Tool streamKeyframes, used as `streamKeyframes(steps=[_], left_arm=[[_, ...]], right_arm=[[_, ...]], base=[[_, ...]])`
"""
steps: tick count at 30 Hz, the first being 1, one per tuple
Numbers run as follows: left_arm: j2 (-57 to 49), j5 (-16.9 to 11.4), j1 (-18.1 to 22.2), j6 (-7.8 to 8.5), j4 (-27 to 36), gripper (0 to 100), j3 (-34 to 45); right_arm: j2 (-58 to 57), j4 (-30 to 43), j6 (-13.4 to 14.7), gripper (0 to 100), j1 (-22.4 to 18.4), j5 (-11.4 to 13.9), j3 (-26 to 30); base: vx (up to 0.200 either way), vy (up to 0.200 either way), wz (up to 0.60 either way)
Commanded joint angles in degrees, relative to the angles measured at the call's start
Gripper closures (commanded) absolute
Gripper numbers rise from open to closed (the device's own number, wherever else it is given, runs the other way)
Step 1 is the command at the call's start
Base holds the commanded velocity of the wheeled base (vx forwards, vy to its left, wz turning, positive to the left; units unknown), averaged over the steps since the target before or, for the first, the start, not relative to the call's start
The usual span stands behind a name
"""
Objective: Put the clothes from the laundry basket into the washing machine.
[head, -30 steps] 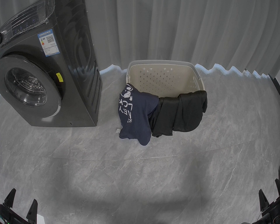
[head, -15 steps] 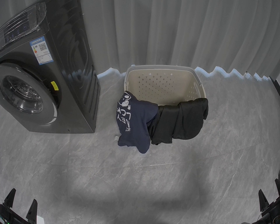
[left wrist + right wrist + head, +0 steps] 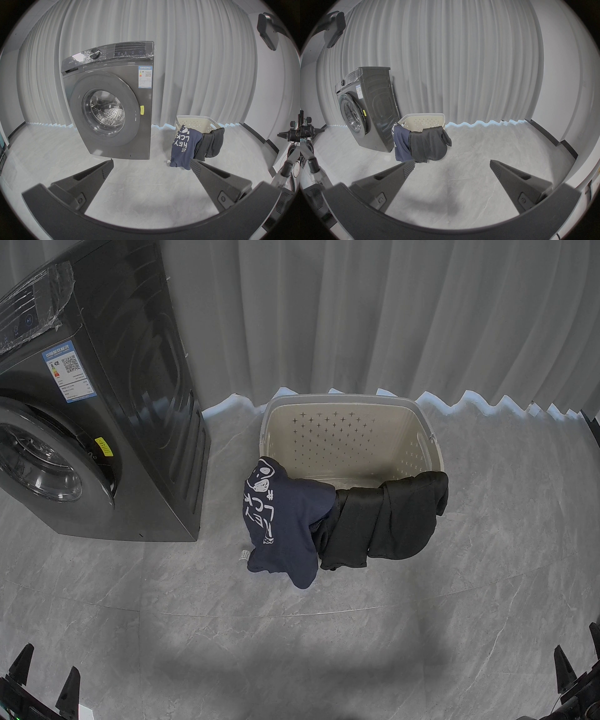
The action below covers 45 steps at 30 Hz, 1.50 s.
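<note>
Grey floor (image 3: 312, 640) | 1 washing machine (image 3: 144, 396) | 1 laundry basket (image 3: 350, 400) | 2 clothes (image 3: 281, 515) | left gripper (image 3: 151, 161), right gripper (image 3: 452, 162) wide

The room is bright, with soft and even light. A thin bluish bright line runs along the hem of the curtain (image 3: 375, 315), where it meets the floor (image 3: 312, 627). Far beyond the dark fingers (image 3: 90, 178) of the left gripper (image 3: 150, 161), the plastic film (image 3: 125, 51) on top of the washing machine (image 3: 125, 134) gives white glare, and the door glass (image 3: 104, 112) shows reflections. In both wrist views a dark round border closes the corners, and the curtain folds bend strongly toward the edges.
</note>
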Motion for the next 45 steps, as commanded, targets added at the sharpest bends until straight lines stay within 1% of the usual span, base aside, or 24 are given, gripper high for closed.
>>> streamKeyframes(steps=[1, 13, 31, 37, 38, 45], left_arm=[[-0.8, 0.0, 0.0, -0.06, 0.0, 0, 0.9], [-0.8, 0.0, 0.0, -0.15, 0.0, 0, 0.9], [-0.8, 0.0, 0.0, -0.15, 0.0, 0, 0.9], [-0.8, 0.1, 0.0, -0.15, 0.0, 0, 0.9], [-0.8, 0.1, 0.0, 0.03, 0.0, 0, 0.9], [-0.8, 0.1, 0.0, -0.15, 0.0, 0, 0.9]], right_arm=[[-0.9, 0.0, 0.0, 0, 0.0, 0.0, 0.9], [-0.9, 0.0, 0.1, 0, 0.0, 0.0, 0.9], [-0.9, 0.0, 0.0, 0, 0.0, 0.0, 0.9], [-0.9, 0.0, 0.0, 0, -0.1, 0.0, 0.9], [-0.9, 0.0, 0.1, 0, -0.1, 0.0, 0.9], [-0.9, 0.0, 0.0, 0, -0.1, 0.0, 0.9]], base=[[0.0, -0.2, 0.0], [0.0, 0.0, 0.0], [0.2, 0.0, 0.0], [0.0, 0.0, 0.0], [0.0, -0.2, 0.0], [0.0, -0.2, 0.0]])
